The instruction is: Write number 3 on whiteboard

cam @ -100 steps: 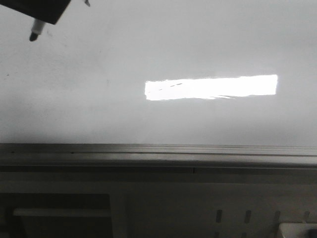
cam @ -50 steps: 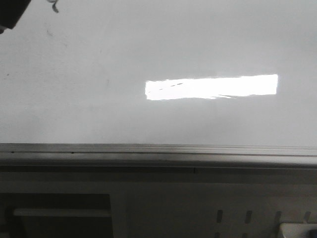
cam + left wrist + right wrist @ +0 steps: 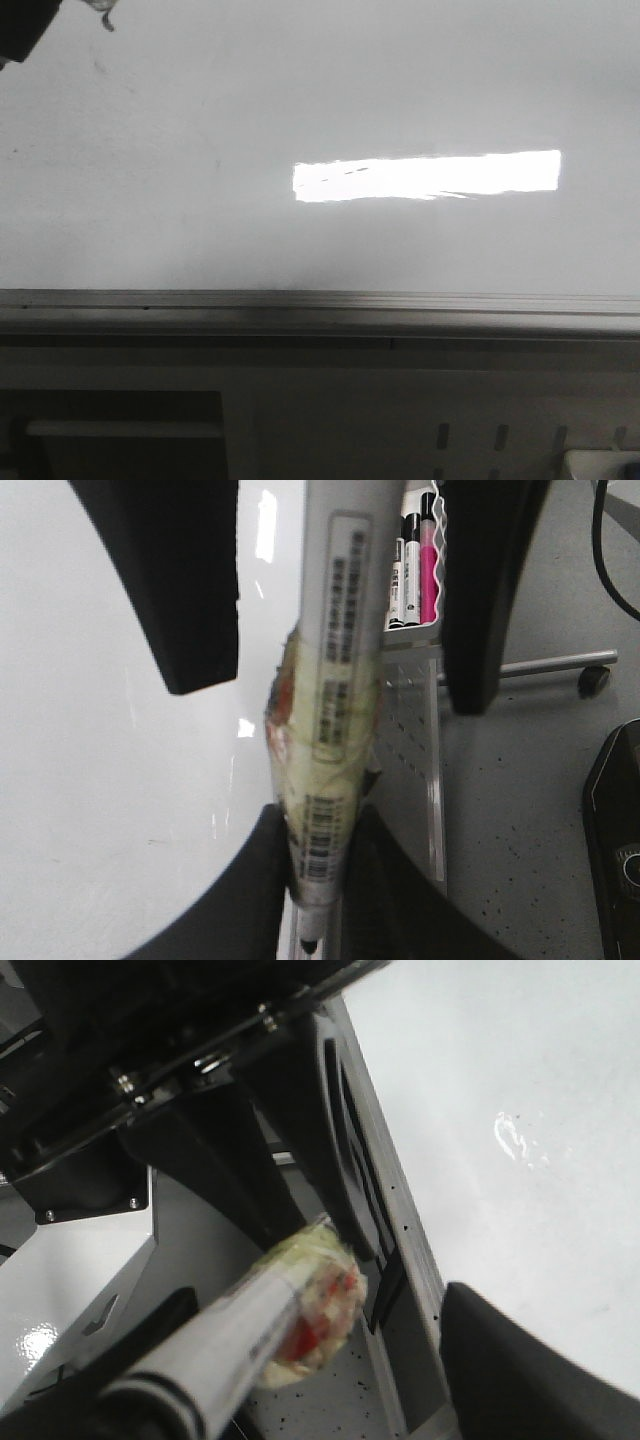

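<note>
White whiteboard (image 3: 90, 810) beside left hand (image 3: 318, 880), fingers pinching taped marker (image 3: 335, 680).

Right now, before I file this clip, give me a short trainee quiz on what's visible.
1. True or false: the left fingers grip a grey-white marker pen.
2. What wraps its middle? A yellowish tape, B blue string, C nothing.
3. Which colours are the spare markers in the white wire tray?
Key: 1 true; 2 A; 3 black and pink.
</note>
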Tool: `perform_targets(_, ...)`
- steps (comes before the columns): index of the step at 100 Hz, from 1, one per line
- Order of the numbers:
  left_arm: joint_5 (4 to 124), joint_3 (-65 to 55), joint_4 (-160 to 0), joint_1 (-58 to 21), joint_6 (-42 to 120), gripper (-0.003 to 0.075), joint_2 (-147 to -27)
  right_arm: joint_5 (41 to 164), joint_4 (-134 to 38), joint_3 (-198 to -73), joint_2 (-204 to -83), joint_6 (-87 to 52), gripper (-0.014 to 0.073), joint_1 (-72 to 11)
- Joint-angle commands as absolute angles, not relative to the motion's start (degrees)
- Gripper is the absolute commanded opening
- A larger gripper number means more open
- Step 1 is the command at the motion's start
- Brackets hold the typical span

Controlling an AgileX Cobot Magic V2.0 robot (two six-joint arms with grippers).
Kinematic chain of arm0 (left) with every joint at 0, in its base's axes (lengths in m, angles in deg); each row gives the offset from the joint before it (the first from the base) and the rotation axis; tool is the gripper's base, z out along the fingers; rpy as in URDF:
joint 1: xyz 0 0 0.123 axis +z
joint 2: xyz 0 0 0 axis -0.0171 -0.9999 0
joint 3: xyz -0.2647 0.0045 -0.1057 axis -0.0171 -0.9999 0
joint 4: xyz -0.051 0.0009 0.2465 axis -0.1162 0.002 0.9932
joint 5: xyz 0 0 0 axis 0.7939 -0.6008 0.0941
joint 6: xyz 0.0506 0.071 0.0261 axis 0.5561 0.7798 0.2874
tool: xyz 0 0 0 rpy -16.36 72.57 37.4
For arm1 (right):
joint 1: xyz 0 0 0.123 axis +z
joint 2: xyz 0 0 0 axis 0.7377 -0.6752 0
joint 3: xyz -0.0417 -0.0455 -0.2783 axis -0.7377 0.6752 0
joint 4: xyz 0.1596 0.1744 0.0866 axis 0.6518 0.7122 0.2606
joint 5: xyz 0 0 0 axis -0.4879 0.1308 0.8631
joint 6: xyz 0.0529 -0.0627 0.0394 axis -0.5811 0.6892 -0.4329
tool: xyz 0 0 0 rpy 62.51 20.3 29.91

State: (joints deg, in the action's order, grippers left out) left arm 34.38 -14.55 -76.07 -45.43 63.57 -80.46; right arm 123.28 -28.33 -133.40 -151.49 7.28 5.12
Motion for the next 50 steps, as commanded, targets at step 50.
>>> perform_targets(50, 37.33, -12.46, -79.86, -45.91, 63.46, -0.0020, -80.00, 118.90, -25.17, -136.93, -154.07, 7.89, 0.0378, 7.79)
